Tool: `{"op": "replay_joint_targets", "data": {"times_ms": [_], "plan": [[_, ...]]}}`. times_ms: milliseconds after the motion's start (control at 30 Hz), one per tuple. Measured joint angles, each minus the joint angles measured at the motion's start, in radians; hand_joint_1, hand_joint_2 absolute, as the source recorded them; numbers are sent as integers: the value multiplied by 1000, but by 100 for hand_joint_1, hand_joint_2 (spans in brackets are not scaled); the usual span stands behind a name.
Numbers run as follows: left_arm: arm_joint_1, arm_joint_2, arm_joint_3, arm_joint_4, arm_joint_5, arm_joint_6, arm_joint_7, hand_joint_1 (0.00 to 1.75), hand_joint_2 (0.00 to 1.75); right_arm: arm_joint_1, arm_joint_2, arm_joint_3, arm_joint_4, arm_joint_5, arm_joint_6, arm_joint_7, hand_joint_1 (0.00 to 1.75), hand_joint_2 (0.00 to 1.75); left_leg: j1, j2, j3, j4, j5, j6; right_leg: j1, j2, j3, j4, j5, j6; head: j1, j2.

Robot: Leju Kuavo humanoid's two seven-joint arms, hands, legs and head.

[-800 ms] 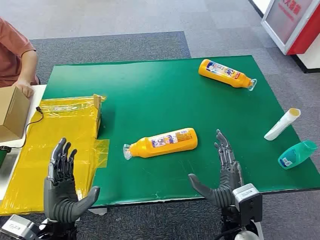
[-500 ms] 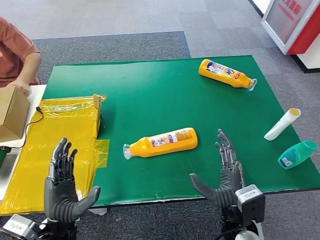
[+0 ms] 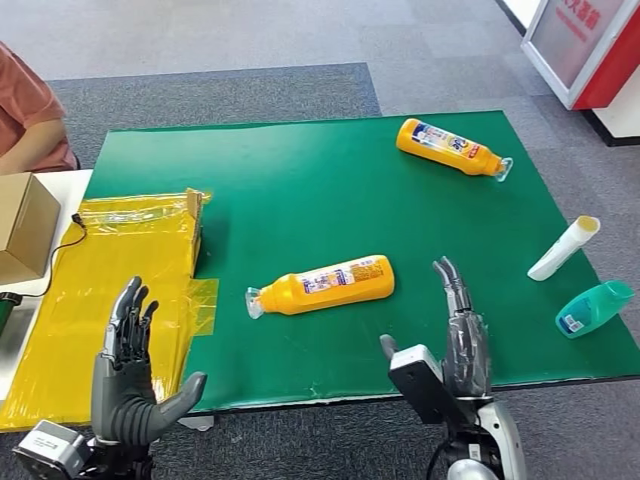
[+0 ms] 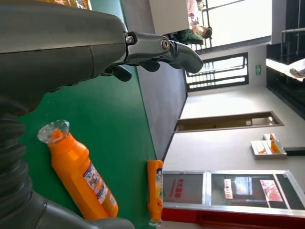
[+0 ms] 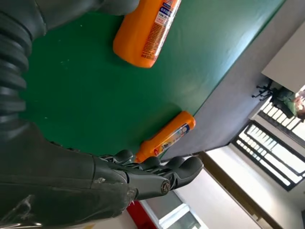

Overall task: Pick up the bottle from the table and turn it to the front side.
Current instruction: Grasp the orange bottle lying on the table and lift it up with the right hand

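An orange bottle [image 3: 324, 284] with a clear cap lies on its side in the middle of the green mat [image 3: 302, 190], cap toward my left. It also appears in the left wrist view [image 4: 81, 176] and the right wrist view [image 5: 147, 31]. A second orange bottle [image 3: 450, 147] lies at the mat's far right, seen too from the wrists [image 4: 155, 190] [image 5: 167, 136]. My right hand [image 3: 456, 335] hovers open over the mat's near edge, just right of the near bottle's base. Over the yellow plastic, my left hand [image 3: 130, 375] is open and holds nothing.
A yellow plastic sheet [image 3: 98, 290] covers the table's left part. A cardboard box [image 3: 23, 225] and a person's arm [image 3: 34, 125] are at the far left. A white tube [image 3: 564, 247] and a teal bottle [image 3: 595, 307] lie at the mat's right edge.
My right hand has rolled and its wrist camera faces across the mat, fingers still spread. The person's hand has left the cardboard box. The bottles have not moved.
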Motion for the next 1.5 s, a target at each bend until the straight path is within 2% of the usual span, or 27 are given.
{"op": "replay_joint_targets", "data": {"times_ms": [167, 367, 600, 767, 1167, 1300, 1500], "plan": [[-46, -2, 12, 0, 24, -47, 19, 0, 175, -106, 0, 7, 123, 117, 51, 66, 0, 175, 0, 0, 0, 0, 3, 0, 0, 0, 0, 0, 2, 1, 0, 0], [-145, -7, 14, 11, 59, -125, 40, 0, 175, -243, 0, 51, 287, 226, 90, 118, 0, 175, 0, 0, 0, 0, 4, 0, 0, 0, 0, 0, 3, 1, 0, 0], [-275, -10, 11, 74, 63, -184, 61, 0, 175, -414, 4, 118, 494, 391, 112, 201, 0, 175, 0, 0, 0, 0, 6, 0, 0, 0, 0, 0, 4, 1, 0, 0], [-337, -15, 7, 110, 63, -194, 70, 0, 175, -502, 8, 159, 609, 531, 99, 271, 0, 175, 0, 0, 0, 0, 6, 0, 0, 0, 0, 0, 5, 1, 0, 0], [-388, -19, 6, 166, 74, -195, 89, 0, 175, -602, 18, 218, 817, 706, 72, 326, 0, 175, 0, 0, -1, 0, 6, 0, 0, 0, -1, 0, 4, 1, 0, 0], [-391, -19, 6, 176, 87, -195, 88, 0, 175, -627, 18, 234, 861, 721, 68, 336, 0, 175, 0, 0, -1, 0, 6, 0, 0, 0, -1, 0, 4, 1, 0, 0], [-392, -19, 18, 181, 116, -188, 74, 0, 175, -661, 15, 251, 920, 724, 111, 337, 0, 175, 0, 0, -1, 0, 6, 0, 0, 0, -1, 0, 4, 1, 0, 0]]}}
